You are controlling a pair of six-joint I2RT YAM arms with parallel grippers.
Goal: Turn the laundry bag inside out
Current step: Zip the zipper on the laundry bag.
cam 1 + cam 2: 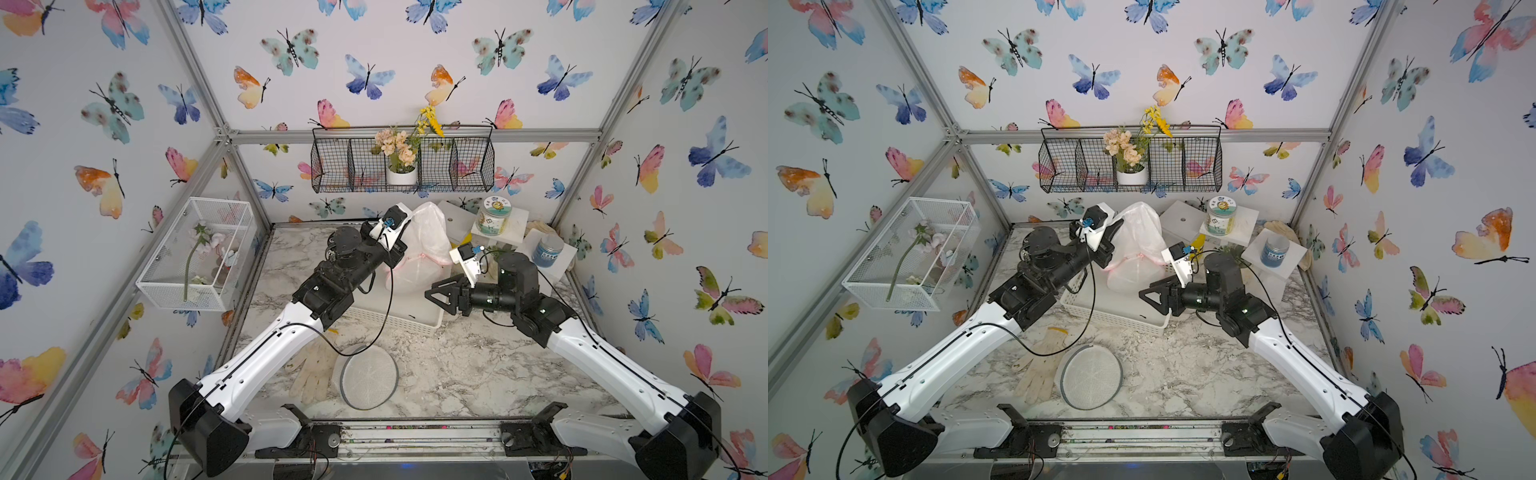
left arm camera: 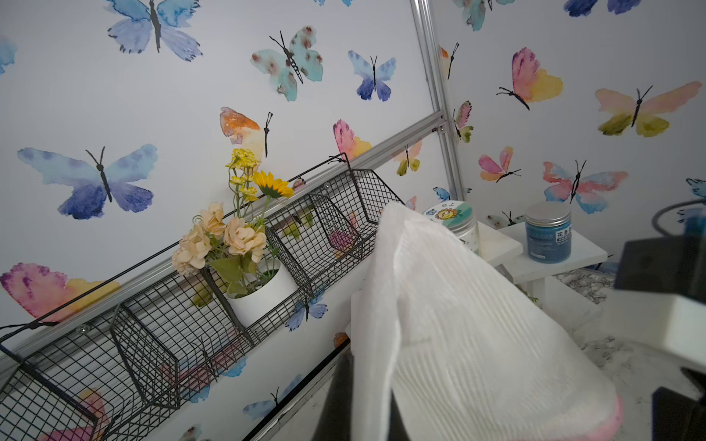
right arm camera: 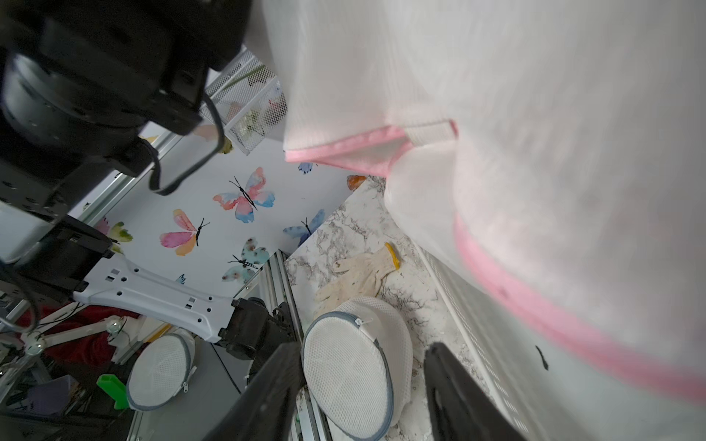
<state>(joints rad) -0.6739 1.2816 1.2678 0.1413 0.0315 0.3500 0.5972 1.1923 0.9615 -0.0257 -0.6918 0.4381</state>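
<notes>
The laundry bag (image 1: pixel 424 249) (image 1: pixel 1138 245) is white mesh with pink trim and hangs lifted over the white tray (image 1: pixel 399 309). My left gripper (image 1: pixel 1113 232) is shut on a fold at the bag's upper left edge. In the left wrist view the fabric (image 2: pixel 458 324) runs between the dark fingers (image 2: pixel 344 401). My right gripper (image 1: pixel 436 293) (image 1: pixel 1150 297) hovers to the right of the bag's lower part, open, with nothing between its fingers. The right wrist view shows the bag (image 3: pixel 496 114) and its pink hem close by, apart from the right gripper (image 3: pixel 363 351).
A round mesh bag with a grey rim (image 1: pixel 369 376) and a cloth glove (image 1: pixel 311 374) lie on the marble top near the front. Two jars (image 1: pixel 492 216) (image 1: pixel 547 249) stand on white stands at the back right. A white wire cage (image 1: pixel 195 253) hangs on the left wall.
</notes>
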